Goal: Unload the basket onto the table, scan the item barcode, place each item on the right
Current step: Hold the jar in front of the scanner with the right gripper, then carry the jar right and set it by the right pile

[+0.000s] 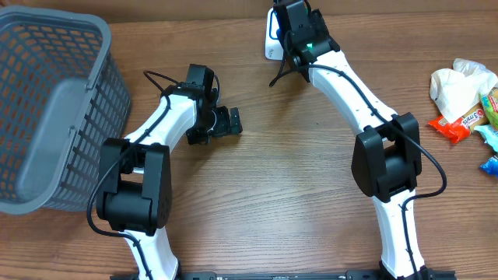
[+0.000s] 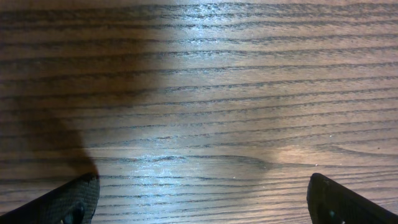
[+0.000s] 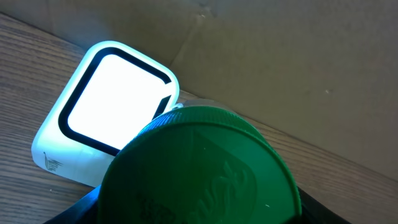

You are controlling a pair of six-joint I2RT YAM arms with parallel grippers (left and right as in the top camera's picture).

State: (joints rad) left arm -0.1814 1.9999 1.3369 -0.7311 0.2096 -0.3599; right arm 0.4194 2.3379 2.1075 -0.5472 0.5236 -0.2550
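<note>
R gripper [image 1: 288, 35] holding green-lid item [image 3: 199, 168] by scanner [image 3: 112, 102], L gripper [image 2: 202, 199] spread wide

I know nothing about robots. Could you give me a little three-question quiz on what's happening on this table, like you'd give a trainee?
1. Pick one: what does the right gripper hold up to the lit scanner? A) a green-lidded container B) a spoon C) nothing
2. True or false: the left gripper is clamped shut.
3. In a few words: what stands on the left arm's side of the table?
Key: 1 A. 2 False: its jaws stand wide open and empty over bare wood. 3 The grey basket; the snack packets lie on the right arm's side.
</note>
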